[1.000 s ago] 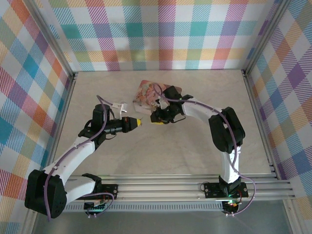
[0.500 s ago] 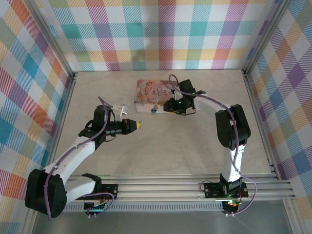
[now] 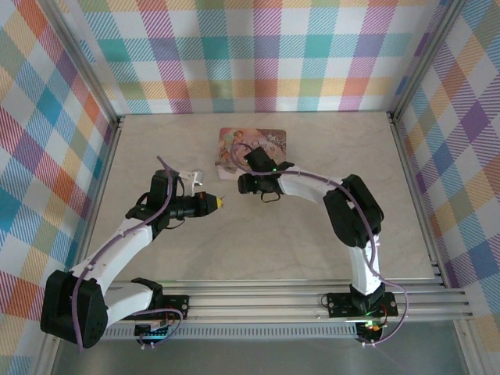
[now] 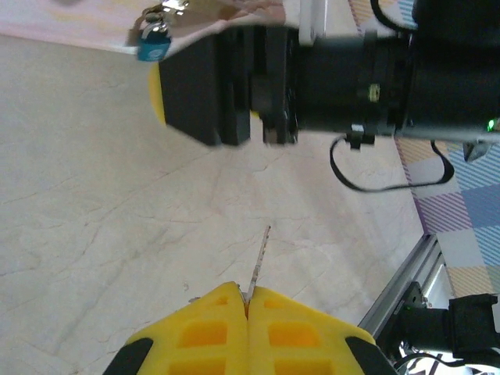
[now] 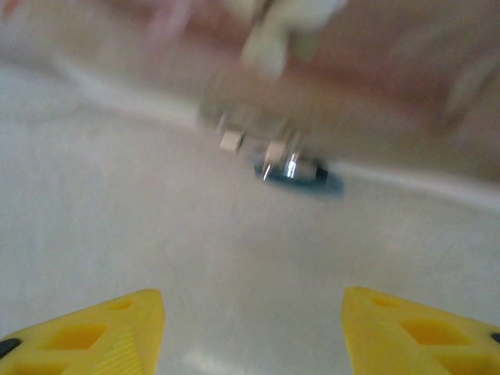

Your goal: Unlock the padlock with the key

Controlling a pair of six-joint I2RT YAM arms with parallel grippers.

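The key (image 4: 260, 258) is held clamped in the left tool (image 4: 247, 295). The padlock (image 5: 301, 172) lies at the near edge of the tin (image 3: 258, 141). The right tool (image 5: 254, 312), jaws parted, should be closed squarely on the padlock body, with the keyhole left exposed.

We see our left hand (image 4: 246, 295) at the bottom edge, yellow fingers pinched on the key (image 4: 259, 254), its thin blade sticking up over the pale marbled surface (image 4: 101, 195), the blue padlock (image 4: 153, 45) top left by the pink tin (image 4: 70, 19), the black right arm (image 4: 351, 78) just beside it
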